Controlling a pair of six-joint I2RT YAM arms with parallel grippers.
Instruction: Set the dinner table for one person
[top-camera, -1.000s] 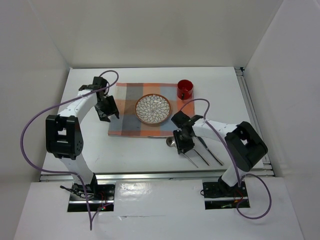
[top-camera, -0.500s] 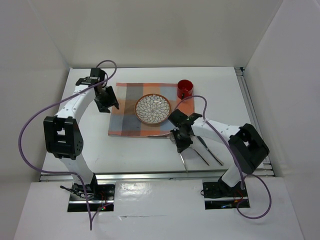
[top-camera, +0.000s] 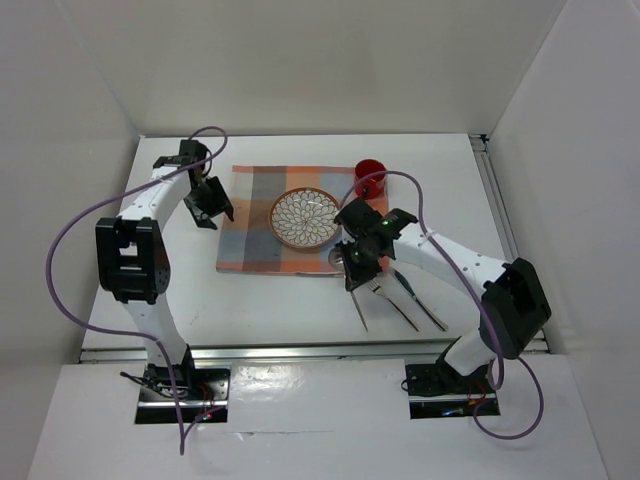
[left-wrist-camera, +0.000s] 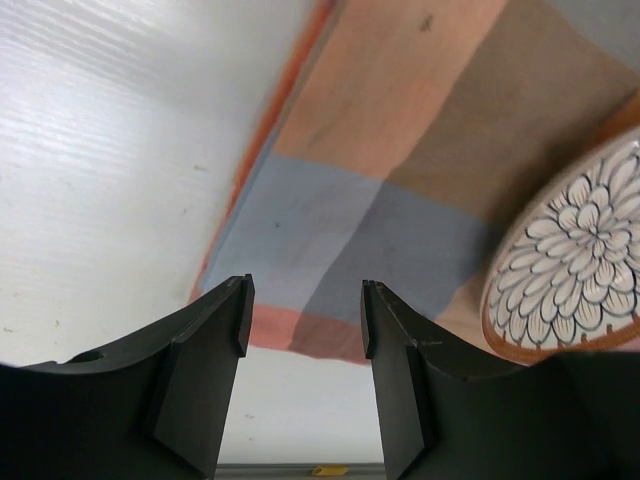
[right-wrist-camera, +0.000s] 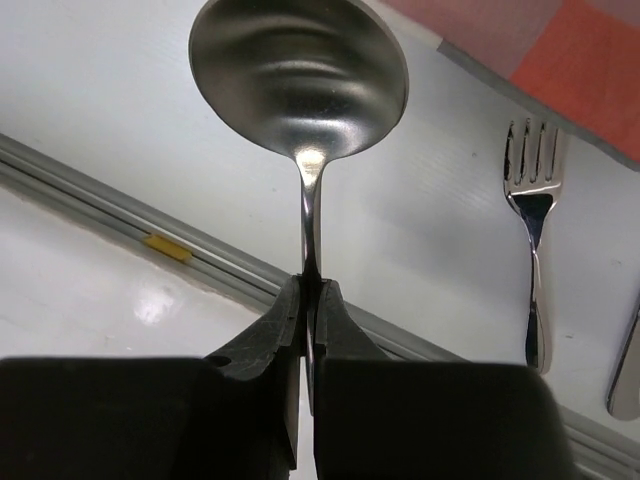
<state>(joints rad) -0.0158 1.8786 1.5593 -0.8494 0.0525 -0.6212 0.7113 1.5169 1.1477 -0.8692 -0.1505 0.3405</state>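
Note:
The white dinner table (top-camera: 450, 180) carries a checked placemat (top-camera: 250, 215) with a flower-patterned plate (top-camera: 306, 218) on it. My right gripper (top-camera: 356, 268) is shut on the handle of a steel spoon (right-wrist-camera: 298, 80), close to the placemat's near right corner. In the right wrist view my fingers (right-wrist-camera: 285, 320) clamp the thin handle. The spoon's bowl points away from the gripper. My left gripper (top-camera: 207, 200) is open and empty over the placemat's left edge (left-wrist-camera: 400, 200). The plate (left-wrist-camera: 580, 260) lies to its right.
A red cup (top-camera: 370, 178) stands at the placemat's far right corner. A fork (right-wrist-camera: 533, 230) and a knife (top-camera: 428, 310) lie on the table right of the spoon. A silver rail (top-camera: 300, 350) runs along the near edge. White walls enclose the table.
My right gripper has moved up towards the placemat with the spoon in it. My left gripper has moved a little towards the far side, still over the placemat's left edge.

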